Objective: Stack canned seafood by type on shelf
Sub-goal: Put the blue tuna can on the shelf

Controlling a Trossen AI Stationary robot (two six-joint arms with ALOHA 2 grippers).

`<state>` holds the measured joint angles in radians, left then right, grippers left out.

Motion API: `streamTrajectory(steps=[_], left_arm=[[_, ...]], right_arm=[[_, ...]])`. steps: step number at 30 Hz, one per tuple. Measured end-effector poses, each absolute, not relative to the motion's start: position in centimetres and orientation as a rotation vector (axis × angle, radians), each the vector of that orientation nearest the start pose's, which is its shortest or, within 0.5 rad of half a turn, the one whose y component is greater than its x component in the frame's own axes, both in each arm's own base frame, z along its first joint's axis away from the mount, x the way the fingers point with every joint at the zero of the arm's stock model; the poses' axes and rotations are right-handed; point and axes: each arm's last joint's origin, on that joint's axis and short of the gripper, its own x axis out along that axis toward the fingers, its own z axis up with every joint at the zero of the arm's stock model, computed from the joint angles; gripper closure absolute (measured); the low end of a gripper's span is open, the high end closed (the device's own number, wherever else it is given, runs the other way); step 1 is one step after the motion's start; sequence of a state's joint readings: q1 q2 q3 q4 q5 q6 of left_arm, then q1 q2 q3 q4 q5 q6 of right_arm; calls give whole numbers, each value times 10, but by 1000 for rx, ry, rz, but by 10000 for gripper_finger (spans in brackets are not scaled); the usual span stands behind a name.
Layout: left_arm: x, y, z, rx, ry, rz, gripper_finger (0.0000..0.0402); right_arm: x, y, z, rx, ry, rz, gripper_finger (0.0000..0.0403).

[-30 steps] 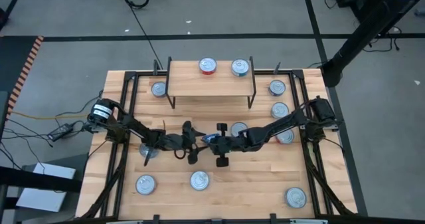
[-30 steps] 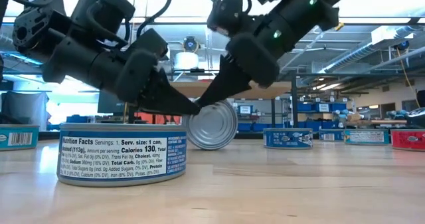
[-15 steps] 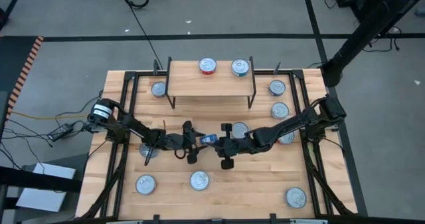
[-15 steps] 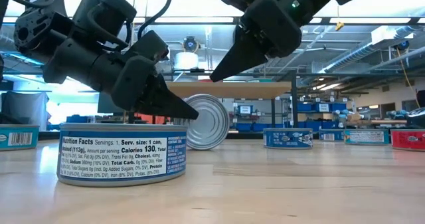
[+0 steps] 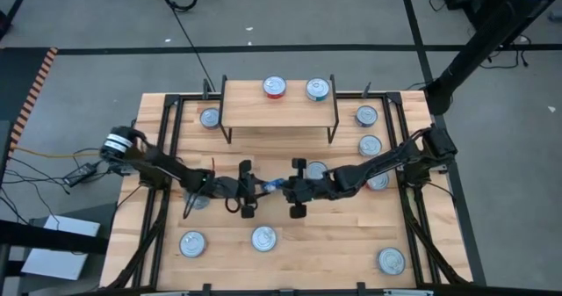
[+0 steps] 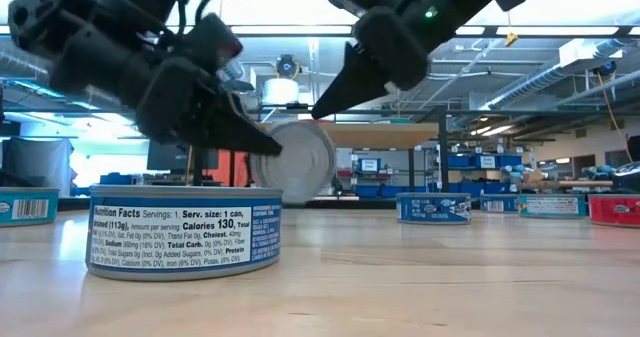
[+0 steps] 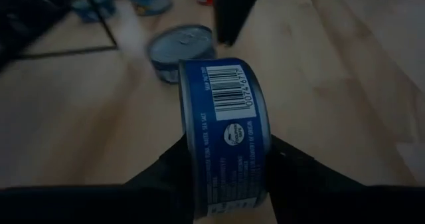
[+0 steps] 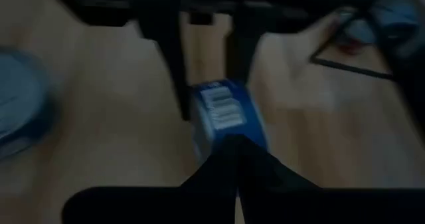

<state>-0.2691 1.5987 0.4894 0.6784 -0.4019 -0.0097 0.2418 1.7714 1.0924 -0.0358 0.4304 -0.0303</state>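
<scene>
A blue-labelled tin of canned seafood hangs on edge above mid-table, with my left gripper shut on it. From the right, my right gripper points its shut tips at the tin's upper rim. The shelf stands at the table's far side. A red tin and a teal tin rest flat on its plank. My left gripper pinches the tin across its two flat faces, one finger on each. The fingers come from the table's left, slanting a little down. The tin is lifted clear of the table, on edge, its silver face upright. My right gripper's shut tips stand at the tin's rim; I cannot tell whether they touch it.
Several more tins lie flat on the table: near the front, front left, front right, along the right side and behind the grippers. One tin sits left of the shelf.
My left gripper has taken hold of the tin, which stood on edge on the table, and raised it clear. My right gripper's shut tips, which were down on the tin's upper edge, have risen.
</scene>
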Motion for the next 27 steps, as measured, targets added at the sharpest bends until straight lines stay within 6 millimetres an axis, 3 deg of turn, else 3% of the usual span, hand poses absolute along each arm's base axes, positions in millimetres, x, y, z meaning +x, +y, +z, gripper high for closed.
streamTrajectory(steps=[11, 19, 27], left_arm=[[241, -55, 183, 304, 487, 338, 261], [239, -51, 217, 478, 651, 475, 261], [245, -36, 260, 619, 748, 636, 261]], right_arm=[[372, 46, 200, -174, 578, -437, 392], [374, 27, 201, -184, 585, -491, 379], [374, 25, 201, -185, 587, -493, 374]])
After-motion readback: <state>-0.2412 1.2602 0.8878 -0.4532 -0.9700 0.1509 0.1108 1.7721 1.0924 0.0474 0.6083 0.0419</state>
